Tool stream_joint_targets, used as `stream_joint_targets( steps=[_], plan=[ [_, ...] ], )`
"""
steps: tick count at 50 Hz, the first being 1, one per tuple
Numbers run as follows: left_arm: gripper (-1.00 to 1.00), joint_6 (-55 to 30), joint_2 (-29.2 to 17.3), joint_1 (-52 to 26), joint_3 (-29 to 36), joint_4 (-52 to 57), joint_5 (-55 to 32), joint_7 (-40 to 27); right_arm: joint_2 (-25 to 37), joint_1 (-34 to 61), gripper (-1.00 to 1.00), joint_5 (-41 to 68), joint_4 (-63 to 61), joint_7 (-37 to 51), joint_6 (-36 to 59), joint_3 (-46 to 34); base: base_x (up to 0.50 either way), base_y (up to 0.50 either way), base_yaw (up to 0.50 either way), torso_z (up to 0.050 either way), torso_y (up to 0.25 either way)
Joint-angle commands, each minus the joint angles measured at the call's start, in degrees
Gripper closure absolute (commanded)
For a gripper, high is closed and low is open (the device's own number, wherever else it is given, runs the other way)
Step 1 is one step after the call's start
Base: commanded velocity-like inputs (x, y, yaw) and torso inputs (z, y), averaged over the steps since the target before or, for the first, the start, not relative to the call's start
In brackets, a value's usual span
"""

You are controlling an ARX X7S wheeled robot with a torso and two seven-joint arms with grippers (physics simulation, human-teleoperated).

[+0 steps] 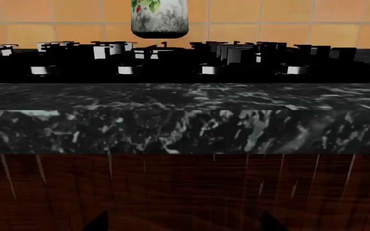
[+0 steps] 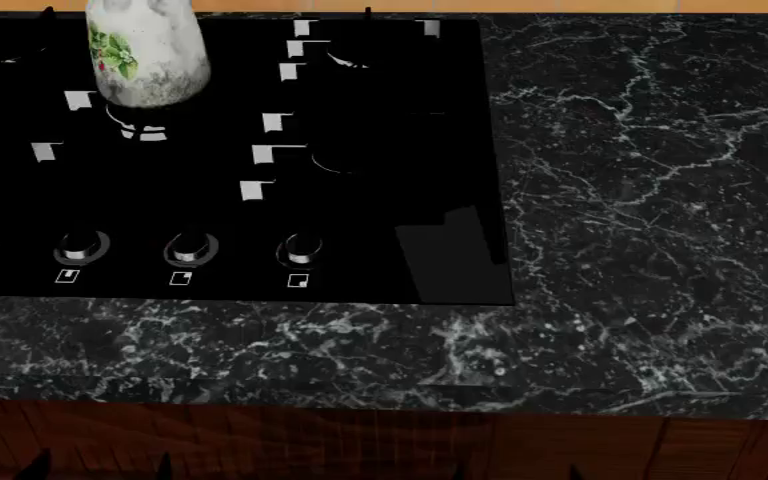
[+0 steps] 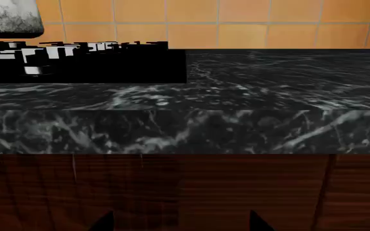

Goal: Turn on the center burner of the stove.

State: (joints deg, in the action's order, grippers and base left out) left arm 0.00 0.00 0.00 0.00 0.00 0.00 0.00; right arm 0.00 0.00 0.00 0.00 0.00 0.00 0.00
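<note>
Along the dark marble tabletop (image 2: 651,200) sat the stove (image 2: 398,180), its glossy black glass filling the upper left of our head view, and nothing about it suggested the task had begun. We took the center burner (image 2: 144,128) to lie beneath the white floral jar (image 2: 147,50), where a silvery striped arc showed at the jar's foot, though the jar hid most of it. Near the stove's front edge ran the silver knobs (image 2: 189,247), four of them showing in our head view, each apart from anything that could turn it. Our left hand (image 1: 178,225) and right hand (image 3: 178,222) showed only as dark fingertip points at the frame edges, low before the wooden cabinet front (image 3: 236,187); the tips stood well apart, so we judged both wide and holding nothing. By our reckoning everything was left: raising an arm to the knob row, picking the knob for the middle burner, gripping and turning it
</note>
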Motion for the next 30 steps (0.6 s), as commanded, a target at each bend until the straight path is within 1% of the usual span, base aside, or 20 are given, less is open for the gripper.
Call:
stream_joint_targets(
  steps=[1,17,18,19,22,30],
  plan=[
    [-1.00,0.0,-0.6,0.0,0.6,0.0,-0.6,-0.6,0.5,0.0,-1.00,0.5,0.0,0.7,0.0,-0.7,0.00,0.00,0.00,0.000,0.000],
    [-1.00,1.3,-3.2,0.5,3.9,0.4,-3.4,-2.5,3.0,-0.3,-1.00,2.8,-0.6,3.8,-0.5,-3.6,0.00,0.00,0.00,0.000,0.000],
    [-1.00,3.7,-3.5,1.5,3.8,1.8,-6.8,0.2,3.1,-0.3,-1.00,2.9,-0.5,4.0,-0.7,-3.7,0.00,0.00,0.00,0.000,0.000],
    [-1.00,2.6,-3.6,1.2,4.1,1.3,-5.5,-0.9,3.2,-0.3,-1.00,3.0,-0.4,4.1,-0.8,-3.8,0.00,0.00,0.00,0.021,0.000],
    [-1.00,3.8,-4.3,1.7,5.3,2.2,-6.5,0.8,3.5,-0.3,-1.00,3.1,-0.5,4.4,-0.7,-4.2,0.00,0.00,0.00,0.041,0.000],
    [-1.00,4.2,-4.8,1.8,5.7,2.1,-7.6,0.4,4.1,-0.4,-1.00,3.8,-0.6,5.2,-1.0,-4.9,0.00,0.00,0.00,0.049,0.000]
  ],
)
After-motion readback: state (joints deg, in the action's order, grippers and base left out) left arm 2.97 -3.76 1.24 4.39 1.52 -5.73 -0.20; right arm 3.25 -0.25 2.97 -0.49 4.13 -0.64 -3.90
